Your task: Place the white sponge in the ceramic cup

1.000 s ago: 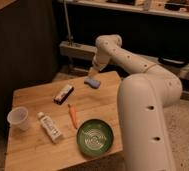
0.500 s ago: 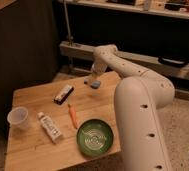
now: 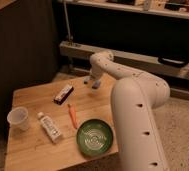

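The white sponge (image 3: pixel 95 84), a small pale blue pad, is at the far edge of the wooden table (image 3: pixel 38 150). My gripper (image 3: pixel 90 80) is right at the sponge, just above and left of it, at the end of the white arm that reaches in from the right. The sponge rests on the table. The ceramic cup (image 3: pixel 19 119), whitish and tapered, stands upright and empty-looking near the table's left edge, far from the gripper.
A dark flat bar with a light stripe (image 3: pixel 63 93) lies left of the sponge. An orange carrot-like stick (image 3: pixel 73 115), a white labelled tube (image 3: pixel 49 126) and a green spiral bowl (image 3: pixel 95 137) lie nearer the front. A metal rail and dark shelving stand behind the table.
The arm's upper part has swung left and lower towards the table's far edge. The sponge has stayed at about the same spot by the gripper. Nothing else on the table has moved.
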